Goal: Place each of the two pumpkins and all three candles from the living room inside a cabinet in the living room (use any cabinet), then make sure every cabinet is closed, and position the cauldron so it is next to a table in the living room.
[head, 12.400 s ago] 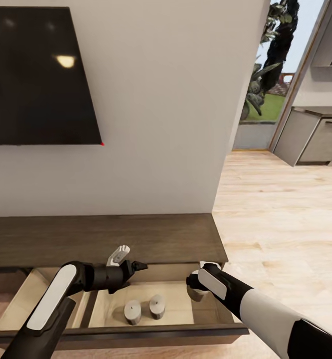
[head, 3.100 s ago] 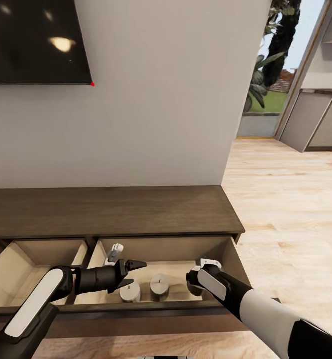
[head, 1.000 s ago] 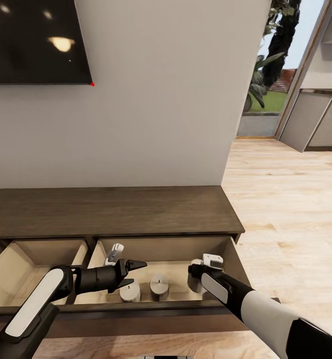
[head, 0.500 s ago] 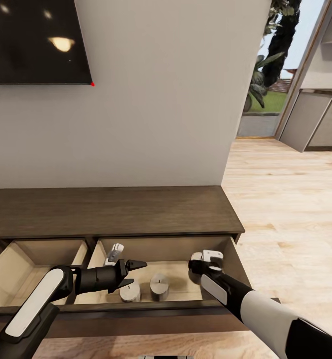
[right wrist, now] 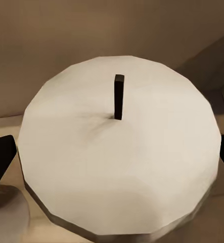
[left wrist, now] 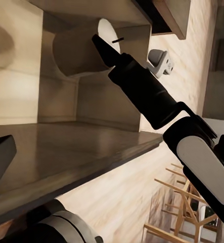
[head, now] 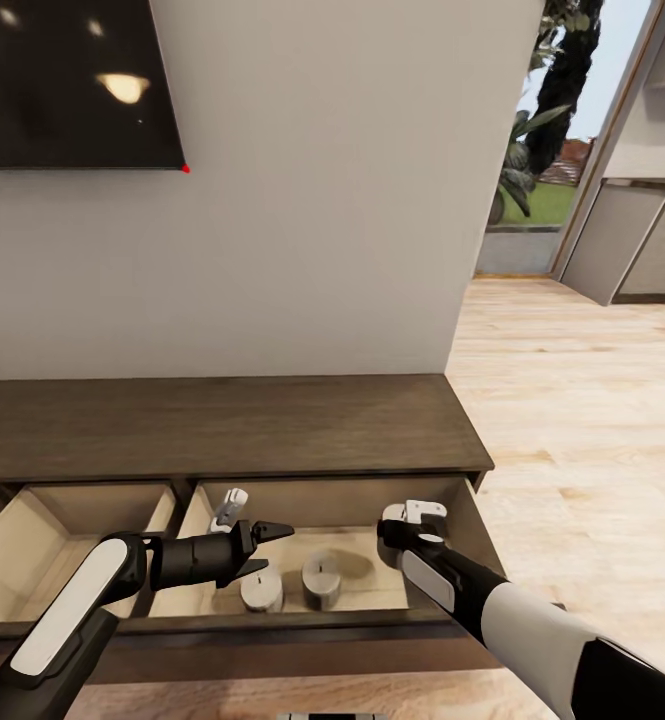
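The dark brown cabinet [head: 222, 425] has two drawers pulled out. Two grey-white candles [head: 262, 590] [head: 322, 580] stand upright in the right drawer [head: 477, 530]. A third candle [right wrist: 117, 152] hangs above that drawer's floor by its right wall. It is held in my right gripper [head: 394, 545], with a fingertip on either side of the candle's top. The left wrist view shows this candle [left wrist: 79, 50] too. My left gripper [head: 270, 548] hovers open and empty over the drawer, beside the two candles. Pumpkins, cauldron and table are out of view.
The left drawer [head: 72, 520] is open with a bare beige inside. A dark TV [head: 67, 80] hangs on the white wall above the cabinet. Light wood floor [head: 592, 450] stretches right toward grey kitchen cabinets [head: 632, 250].
In the last second my right gripper has kept hold of the third candle, which is off the drawer floor. The left arm has not moved.
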Available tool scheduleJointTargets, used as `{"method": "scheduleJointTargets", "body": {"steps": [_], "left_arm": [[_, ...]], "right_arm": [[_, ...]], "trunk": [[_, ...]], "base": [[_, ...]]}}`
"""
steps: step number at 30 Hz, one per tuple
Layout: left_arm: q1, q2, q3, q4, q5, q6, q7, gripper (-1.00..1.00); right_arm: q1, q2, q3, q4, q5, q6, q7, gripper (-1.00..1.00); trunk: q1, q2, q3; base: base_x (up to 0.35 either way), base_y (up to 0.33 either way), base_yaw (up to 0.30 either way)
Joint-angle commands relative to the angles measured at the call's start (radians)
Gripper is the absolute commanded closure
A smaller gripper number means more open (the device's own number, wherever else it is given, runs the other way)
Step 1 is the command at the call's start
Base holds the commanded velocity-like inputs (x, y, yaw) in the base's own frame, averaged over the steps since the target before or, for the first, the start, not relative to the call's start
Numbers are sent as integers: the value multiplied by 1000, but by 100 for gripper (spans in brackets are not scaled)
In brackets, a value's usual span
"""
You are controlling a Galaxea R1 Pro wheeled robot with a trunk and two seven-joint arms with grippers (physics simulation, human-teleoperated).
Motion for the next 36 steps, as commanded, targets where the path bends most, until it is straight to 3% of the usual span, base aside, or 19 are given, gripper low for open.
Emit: {"method": "scheduleJointTargets", "body": {"steps": [1,20,25,31,36], "left_arm": [[-1,1,-1,-1,10,0,10,-100],[-1,1,-1,1,10,0,11,-100],[-1,1,-1,1,10,0,11,-100],[-1,0,-1,1,10,0,11,-100],[-1,2,-1,0,10,0,11,-100]], "right_arm": [[-1,-1,7,-3,-4,4,-8,-100],[-1,-1,7,-1,-4,22,-6,-100],[-1,-1,8,43,-4,27,-4,-100],[-1,-1,-2,123,-11,167,-5,-100],[-1,4,-6,123,-13,223,-10,-100]], "trunk": [[0,0,-1],[0,0,-1],[0,0,-1],[0,0,-1],[0,0,-1]], "base": [[28,19,0],[11,32,0],[47,0,0],[2,0,0],[0,0,0]]}}
